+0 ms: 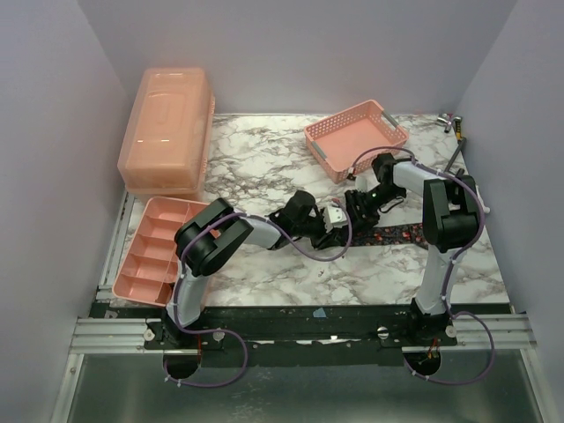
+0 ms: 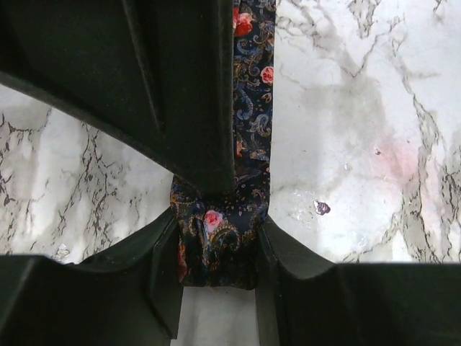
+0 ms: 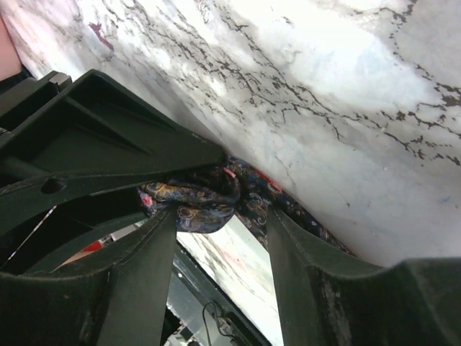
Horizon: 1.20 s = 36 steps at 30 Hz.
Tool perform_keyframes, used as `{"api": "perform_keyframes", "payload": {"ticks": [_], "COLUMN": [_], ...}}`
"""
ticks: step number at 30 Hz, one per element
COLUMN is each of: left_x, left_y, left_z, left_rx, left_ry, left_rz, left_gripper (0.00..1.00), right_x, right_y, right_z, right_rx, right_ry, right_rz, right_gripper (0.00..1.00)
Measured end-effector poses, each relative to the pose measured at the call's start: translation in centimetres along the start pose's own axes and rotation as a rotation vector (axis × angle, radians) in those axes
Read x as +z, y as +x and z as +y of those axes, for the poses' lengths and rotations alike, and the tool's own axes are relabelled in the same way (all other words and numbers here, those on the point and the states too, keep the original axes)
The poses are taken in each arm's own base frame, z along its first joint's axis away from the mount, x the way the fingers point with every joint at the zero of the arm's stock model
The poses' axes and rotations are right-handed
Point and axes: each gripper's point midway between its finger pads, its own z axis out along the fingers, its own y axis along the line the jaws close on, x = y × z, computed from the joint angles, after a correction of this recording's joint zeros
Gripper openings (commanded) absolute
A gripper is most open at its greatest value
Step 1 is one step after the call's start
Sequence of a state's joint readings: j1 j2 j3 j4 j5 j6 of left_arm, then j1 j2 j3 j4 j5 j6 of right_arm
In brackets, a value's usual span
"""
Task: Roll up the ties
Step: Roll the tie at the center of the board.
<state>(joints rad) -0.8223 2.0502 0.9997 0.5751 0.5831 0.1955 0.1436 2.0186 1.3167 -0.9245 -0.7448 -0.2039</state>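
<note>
One tie [image 1: 397, 234], dark navy with red and pale dots, lies as a strip across the marble table [image 1: 264, 167], its left end coiled. My left gripper [image 1: 339, 222] is shut on that small coil [image 2: 216, 238], which fills the gap between its fingers [image 2: 162, 267]; the strip [image 2: 253, 108] runs away from it. My right gripper [image 1: 359, 210] meets the coil from the far side. In the right wrist view the coil [image 3: 191, 198] sits at its fingertips [image 3: 148, 245], with a gap between it and the right-hand finger. The two grippers touch or overlap here.
A pink lidded box [image 1: 167, 128] stands at the back left, a pink divided tray [image 1: 154, 251] at the front left, and a pink mesh basket [image 1: 355, 137] at the back, just behind the right arm. Small tools [image 1: 454, 123] lie at the back right corner.
</note>
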Motion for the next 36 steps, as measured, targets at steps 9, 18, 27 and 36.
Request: {"api": "perform_keyframes", "payload": {"ticks": [9,18,27,36], "left_x": [0.2,0.2,-0.4,-1.3], "left_y": [-0.2,-0.1,0.1,0.2], "left_z": [0.6,0.5,0.5,0.5], "left_rx": [0.006,0.018,0.024,0.067], "left_ry": [0.001,0.01,0.035,0.048], "left_rz": [0.092,0.125,0.076,0.01], "left_gripper": [0.31,0.43,0.73,0.76], "right_x": [-0.4,1.2,1.0,0.9], "right_y": [0.1,0.7,1.5,2.8], "right_z": [2.8,1.5,0.0,-1.2], "right_rx": [0.004,0.056,0.106,0.209], "right_ry": [-0.109,-0.1,-0.08,-0.11], "right_rz": [0.016,0.071,0.088,0.134], "right_gripper": [0.5,0.01,0.01,0.01]}}
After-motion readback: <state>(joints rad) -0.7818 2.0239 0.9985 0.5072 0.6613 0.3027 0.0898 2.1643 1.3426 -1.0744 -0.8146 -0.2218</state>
